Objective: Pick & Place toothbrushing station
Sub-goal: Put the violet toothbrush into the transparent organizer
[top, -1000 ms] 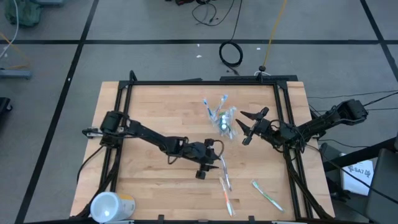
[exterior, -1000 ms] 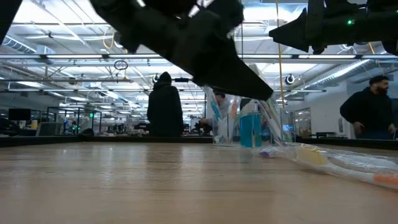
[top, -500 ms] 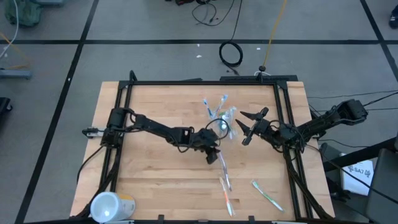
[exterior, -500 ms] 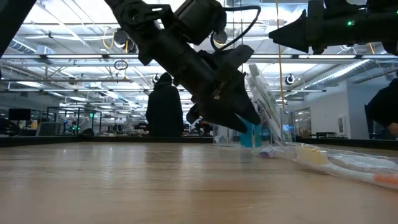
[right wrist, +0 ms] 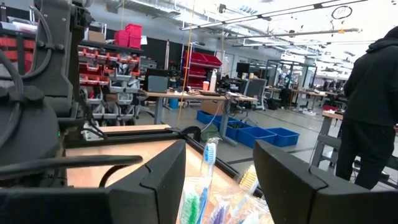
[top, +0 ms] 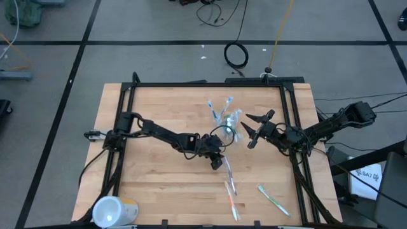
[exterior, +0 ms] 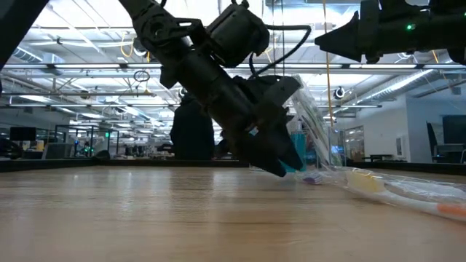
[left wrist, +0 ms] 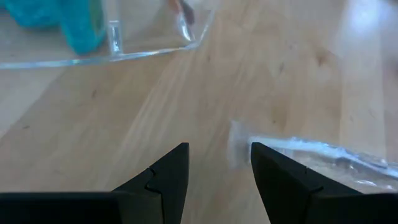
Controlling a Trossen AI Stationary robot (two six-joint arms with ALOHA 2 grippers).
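A small clear plastic cup stands at the table's middle and holds several toothbrushes and a blue toothpaste tube. It also shows in the left wrist view. A toothbrush in a clear wrapper lies flat on the wood just on the near side of the cup. My left gripper is open and empty, pointing down close over the table beside that wrapper's end. My right gripper is open and empty, raised to the right of the cup.
More toothbrushes lie near the front edge: an orange-handled one and a green one. A large white and yellow cylinder stands at the front left corner. Black frame rails run along the table's sides. People stand in the room behind.
My left gripper has gone toward the table's far edge and the cup, then come down close to the table beside the wrapped toothbrush. My right gripper has kept still.
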